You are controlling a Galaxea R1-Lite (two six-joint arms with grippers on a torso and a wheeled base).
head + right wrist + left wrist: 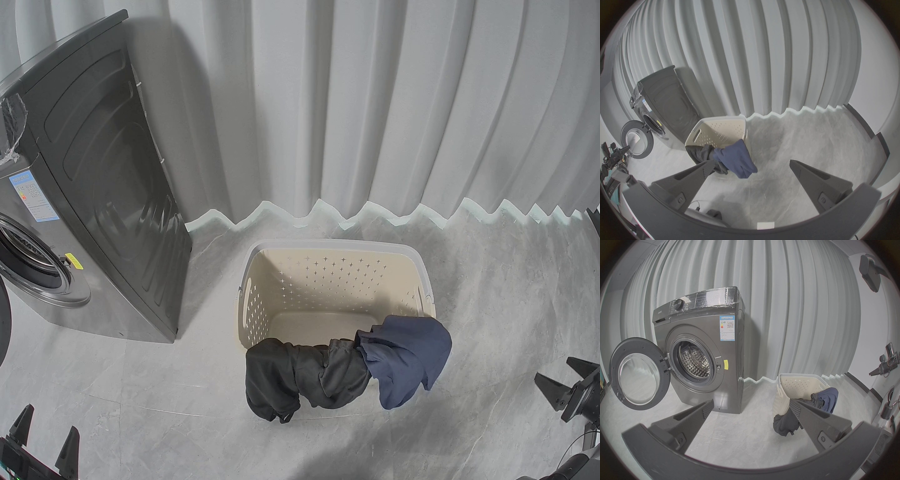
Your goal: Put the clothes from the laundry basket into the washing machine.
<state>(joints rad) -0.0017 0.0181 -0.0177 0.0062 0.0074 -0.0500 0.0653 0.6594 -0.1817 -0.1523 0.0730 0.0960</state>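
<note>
Clothes (312, 375) are draping over the laundry basket (331, 245) near the washing machine (112, 187); jaws of left gripper (750, 405) and right gripper (751, 165) are hanging released.

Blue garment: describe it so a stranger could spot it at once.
Find the grey washing machine; right of it stands a cream laundry basket. Two garments drape over its near rim; the blue garment is the right-hand one, beside a charcoal garment.
</note>
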